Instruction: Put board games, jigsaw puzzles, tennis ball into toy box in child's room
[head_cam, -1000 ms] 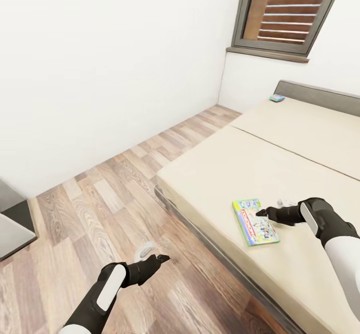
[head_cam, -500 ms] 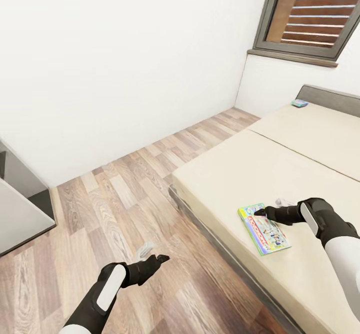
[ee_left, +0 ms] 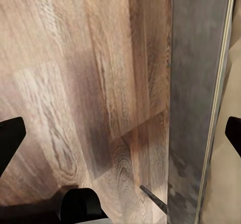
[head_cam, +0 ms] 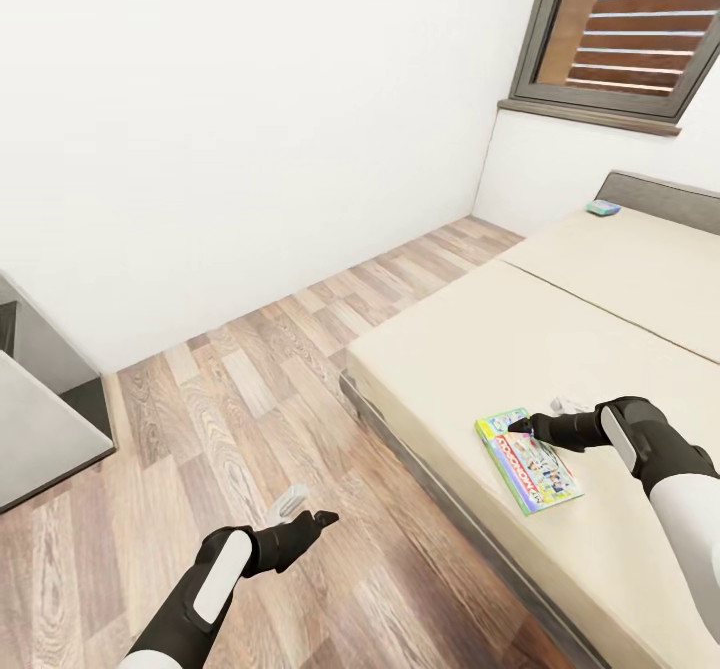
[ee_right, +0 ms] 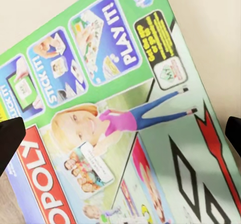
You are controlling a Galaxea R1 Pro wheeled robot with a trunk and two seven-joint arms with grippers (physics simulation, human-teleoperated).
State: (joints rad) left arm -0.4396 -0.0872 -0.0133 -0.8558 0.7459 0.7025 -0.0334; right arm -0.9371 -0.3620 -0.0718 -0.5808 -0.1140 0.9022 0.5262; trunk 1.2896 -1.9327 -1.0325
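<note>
A board game (head_cam: pixel 528 459) with a green, busily printed cover lies flat on the beige bed (head_cam: pixel 480 339), close to its near edge. My right gripper (head_cam: pixel 520 427) hovers open just over the box's far end. In the right wrist view the board game's cover (ee_right: pixel 115 113) spreads between the wide-apart fingers of the right gripper (ee_right: pixel 120 138). A second, blue board game (head_cam: pixel 602 208) lies far off by the grey headboard (head_cam: pixel 660 197). My left gripper (head_cam: pixel 320 521) hangs open and empty over the wood floor (head_cam: pixel 230 389) beside the bed.
A grey-topped piece of furniture (head_cam: pixel 40 419) stands at the left edge. A dark-framed window (head_cam: pixel 620 29) sits above the bed's head. In the left wrist view, the left gripper (ee_left: pixel 120 136) looks down on floor planks and the bed's grey frame (ee_left: pixel 196 83).
The whole picture has shifted to the right over the last second, so the camera has turned. Both arms keep their pose and the board game lies where it was.
</note>
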